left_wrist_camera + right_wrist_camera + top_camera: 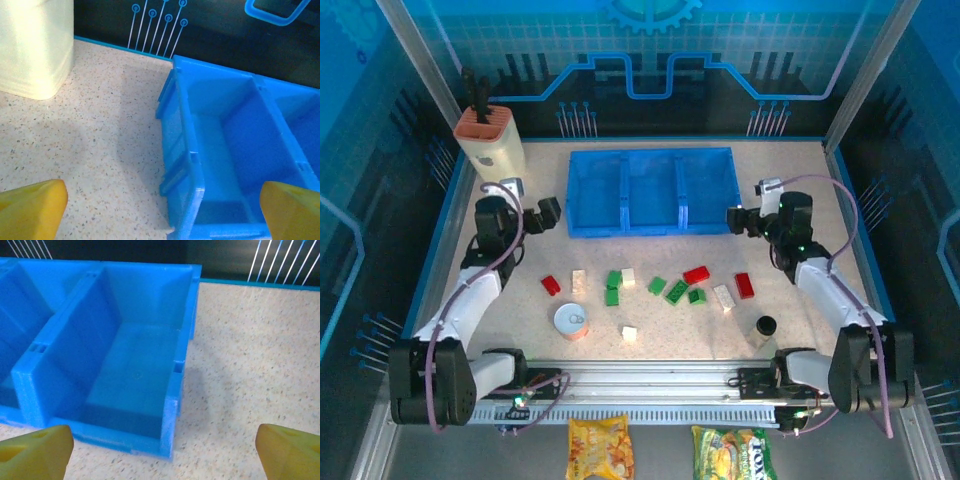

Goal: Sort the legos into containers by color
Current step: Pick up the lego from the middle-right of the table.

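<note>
Your left gripper (546,213) was spread wide, its yellow fingers (31,209) pinching nothing. It hung just off the left end of the tray (653,228), and in its wrist view the tray's near left corner sat between the fingertips. Your right gripper (735,218) was spread wide too, with nothing between its fingers (291,452). It hung just off the tray's right end, its wrist camera looking down into the right compartment.

The legos (676,292) all lay on the table (650,255), in a loose row nearer you than the tray and apart from it. Red, green and white ones were mixed together. One red lego (551,285) lay at the left end of the row and another (744,285) at the right end. One white lego (629,333) lay alone, nearer the arm bases.

A can (571,321) stood just left of that lone white lego. A black cap (765,325) sat near the right arm. The cream holder (490,140) stood at the far left corner, beside the tray's left end.
</note>
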Tool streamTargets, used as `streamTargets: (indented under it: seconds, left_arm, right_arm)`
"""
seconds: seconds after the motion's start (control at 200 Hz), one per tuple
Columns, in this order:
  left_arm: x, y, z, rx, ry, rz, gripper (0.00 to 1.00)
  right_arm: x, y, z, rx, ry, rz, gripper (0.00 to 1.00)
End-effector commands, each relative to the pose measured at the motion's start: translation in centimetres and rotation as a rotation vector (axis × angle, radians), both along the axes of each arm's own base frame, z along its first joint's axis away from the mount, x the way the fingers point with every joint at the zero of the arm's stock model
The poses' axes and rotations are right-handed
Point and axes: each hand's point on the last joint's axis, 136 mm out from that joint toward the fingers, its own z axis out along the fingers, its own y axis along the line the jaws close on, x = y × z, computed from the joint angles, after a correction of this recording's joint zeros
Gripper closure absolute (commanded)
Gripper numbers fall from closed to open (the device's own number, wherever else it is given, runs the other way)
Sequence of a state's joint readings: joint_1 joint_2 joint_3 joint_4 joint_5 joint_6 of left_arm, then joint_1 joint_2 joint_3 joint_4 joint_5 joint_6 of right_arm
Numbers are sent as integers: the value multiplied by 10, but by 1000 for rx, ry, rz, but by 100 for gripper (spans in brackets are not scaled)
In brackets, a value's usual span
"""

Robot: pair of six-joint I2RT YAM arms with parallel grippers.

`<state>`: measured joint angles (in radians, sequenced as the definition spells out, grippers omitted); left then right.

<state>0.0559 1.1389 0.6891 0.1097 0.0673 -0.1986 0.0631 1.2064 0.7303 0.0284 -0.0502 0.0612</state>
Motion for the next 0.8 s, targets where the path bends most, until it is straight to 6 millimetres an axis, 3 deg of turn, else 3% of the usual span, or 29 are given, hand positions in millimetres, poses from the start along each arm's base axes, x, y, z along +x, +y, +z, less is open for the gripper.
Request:
streamTargets:
  seconds: [0.0, 0.11, 0.13, 0.165, 0.255, 0.385, 0.56, 0.795]
  left_arm:
    - [-26, -12, -2, -83, 206, -29, 1]
    - [-41, -32, 15, -97, 302, -157, 1]
    - [-44, -34, 15, -96, 318, -173, 1]
    - [-47, -36, 18, -90, 329, -191, 1]
    - [-49, -40, 21, -57, 319, -246, 1]
    - [-43, -37, 10, -12, 297, -252, 1]
    - [-41, -40, 0, -9, 271, -275, 1]
    - [-45, -34, 4, 29, 253, -251, 1]
  right_arm:
    - [-40, 1, -28, -1, 272, -53, 8]
    - [-59, 4, -29, 39, 391, -86, 16]
    - [-58, 6, -20, 52, 394, -84, 18]
    - [-62, 7, -20, 59, 426, -87, 20]
    - [-77, 13, -29, 59, 537, -70, 29]
    - [-96, 15, -51, -24, 688, -42, 41]
    - [-111, 11, -75, -116, 811, -38, 46]
    - [-113, 10, -98, -151, 909, -61, 50]
